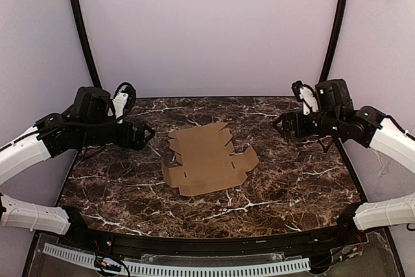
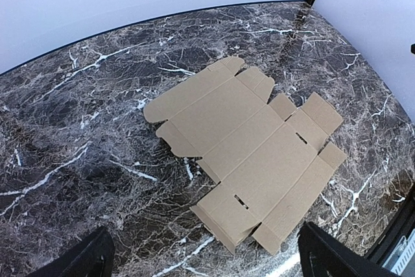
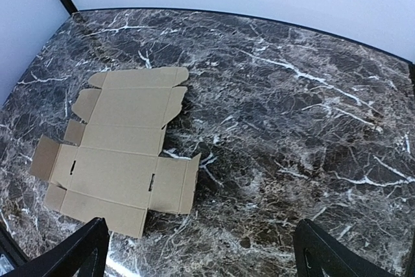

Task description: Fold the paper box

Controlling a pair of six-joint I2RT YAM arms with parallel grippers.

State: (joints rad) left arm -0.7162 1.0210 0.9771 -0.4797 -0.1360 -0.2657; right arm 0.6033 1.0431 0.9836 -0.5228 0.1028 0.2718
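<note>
Brown cardboard, the paper box [image 1: 207,159] lies unfolded and flat at the centre of the overhead frame, on the dark marbled worktop [image 1: 295,180]. The left pincer [image 1: 148,135] hovers at middle left and the right pincer [image 1: 279,123] at middle right. Both are spread wide apart, holding nothing, well clear of it.

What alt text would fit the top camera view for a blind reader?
A flat, unfolded brown paper box lies in the middle of a dark marbled table. The left gripper and right gripper hover open on either side, touching nothing.
</note>
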